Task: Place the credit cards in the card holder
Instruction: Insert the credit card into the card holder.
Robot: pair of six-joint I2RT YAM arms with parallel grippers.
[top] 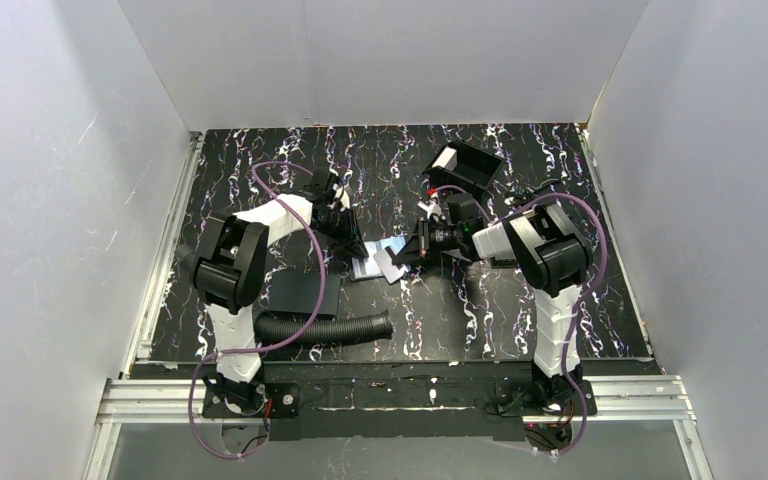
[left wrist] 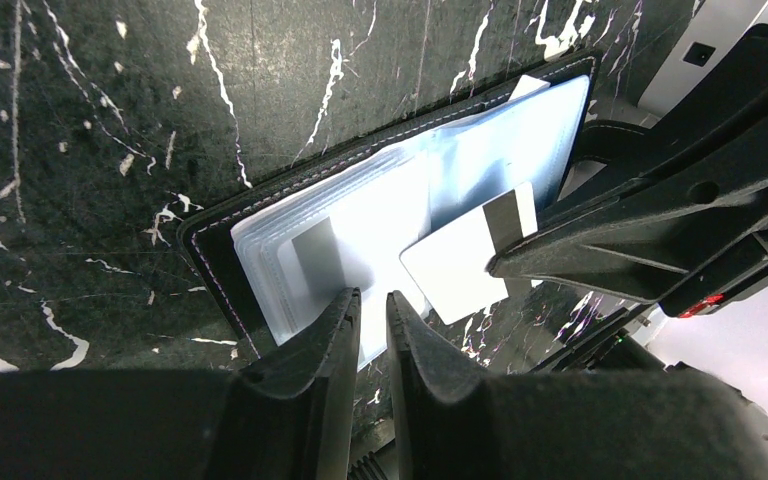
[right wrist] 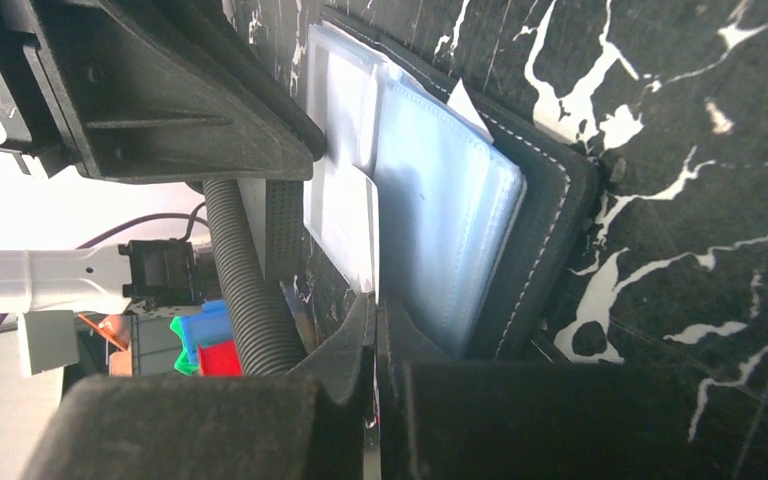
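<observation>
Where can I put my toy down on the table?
Bare table in the far left corner behind the left arm, and between the hose and the right arm. Crowded middle: left gripper, right gripper with a card, card holder.

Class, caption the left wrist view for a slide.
Right gripper holds a whitish card over the open card holder; left gripper at its edge.

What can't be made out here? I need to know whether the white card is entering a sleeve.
Top view: card holder too small; left arm and right arm overhang it.
Left wrist view: white card's held end hidden under the right jaws.
Right wrist view: card's leading edge lost among overlapping clear sleeves.
</observation>
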